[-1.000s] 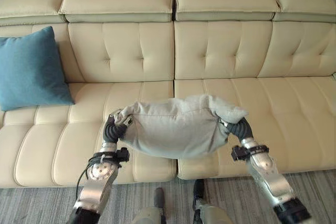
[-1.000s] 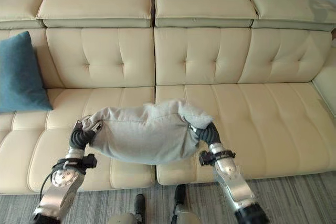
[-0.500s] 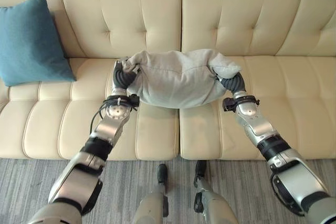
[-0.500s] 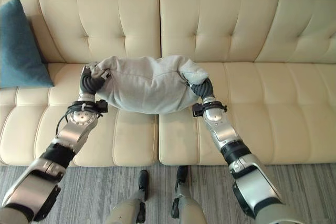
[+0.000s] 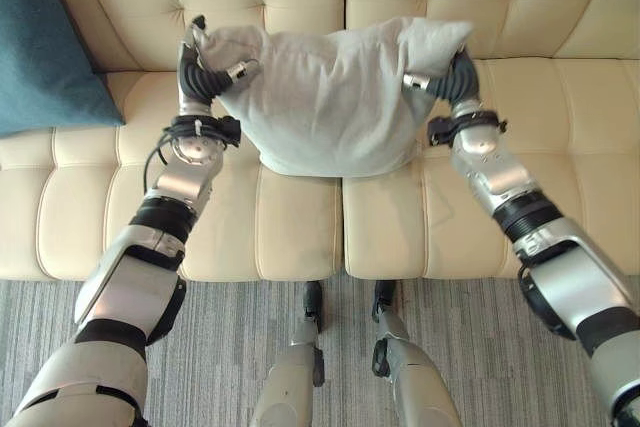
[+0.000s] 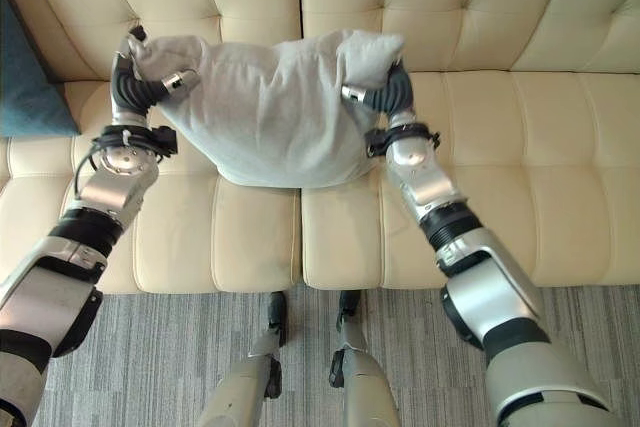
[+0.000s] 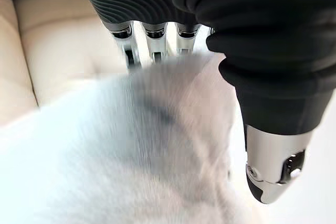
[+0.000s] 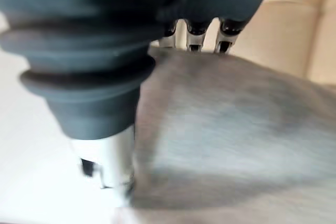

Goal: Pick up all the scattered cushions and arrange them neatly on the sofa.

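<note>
Low in the frame lies striped carpet (image 5: 220, 347), then the sofa (image 5: 300, 237) seat. Mid-frame I release the grey cushion (image 5: 330, 97) over the seat, against the backrest, my left robot hand (image 5: 205, 77) opening at its left corner and my right robot hand (image 5: 445, 72) open at the right corner. It sags between them, so I judge it light, soft and floppy; the corners grip best. A blue cushion (image 5: 45, 47) leans at upper left.

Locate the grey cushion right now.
The grey cushion is between the left hand and right hand, over the middle of the sofa against its backrest, right of the blue cushion.
</note>
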